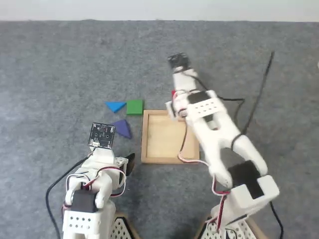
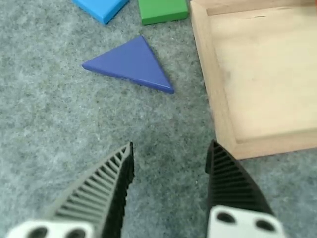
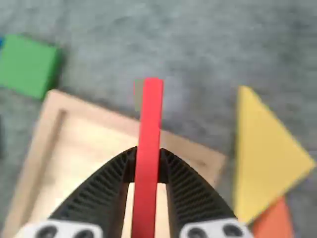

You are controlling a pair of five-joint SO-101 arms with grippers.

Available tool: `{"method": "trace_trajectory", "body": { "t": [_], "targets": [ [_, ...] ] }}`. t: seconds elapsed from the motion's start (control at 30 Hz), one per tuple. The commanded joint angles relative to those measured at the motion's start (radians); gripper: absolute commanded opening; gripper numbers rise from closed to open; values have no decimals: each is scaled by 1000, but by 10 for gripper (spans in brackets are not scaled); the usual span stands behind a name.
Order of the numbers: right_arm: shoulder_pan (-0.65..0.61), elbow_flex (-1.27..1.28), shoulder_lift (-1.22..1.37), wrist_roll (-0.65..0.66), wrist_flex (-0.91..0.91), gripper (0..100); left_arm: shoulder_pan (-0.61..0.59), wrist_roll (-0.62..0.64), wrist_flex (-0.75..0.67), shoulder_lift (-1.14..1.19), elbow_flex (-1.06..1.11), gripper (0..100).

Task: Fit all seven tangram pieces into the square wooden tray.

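The worktop [image 1: 60,64] is covered in grey, short-pile carpet, with the square wooden tray [image 1: 145,137] at its centre, holding no pieces yet.

The right jaws are closed on the red piece [image 3: 151,104], held on edge above the tray's far rim. The left jaws stand open and grip nothing, low over the carpet just beside the tray's near corner. The dark blue triangle [image 2: 131,64] lies flat in front of them. The green square [image 2: 162,11] and light blue piece [image 2: 101,7] lie beyond it. The yellow triangle [image 3: 262,153] and an orange piece [image 3: 275,220] lie outside the tray's right side.

The pieces look rigid, light and smooth-faced (likely slippery under a loose pinch). A flat piece is judged best taken across two opposite edges near its middle.
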Motion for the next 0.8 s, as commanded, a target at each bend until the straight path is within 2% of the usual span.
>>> {"method": "trace_trajectory", "body": {
  "t": [0.0, 0.17, 0.27, 0.47, 0.77],
  "targets": [
    [-68, -29, -8, -28, 7, 7, -6, -6, 5, -20, -7, 238],
    [-91, -81, -5, 5, 120, 17, -6, -6, 5, -20, -7, 238],
    [-84, -101, -8, 9, 185, 75, -6, -6, 5, -20, -7, 238],
    [-79, -104, -7, 26, 199, 106, -6, -6, 5, -20, -7, 238],
    [-160, -124, -10, 43, 260, 106, -6, -6, 5, -20, -7, 238]
  ]
}}
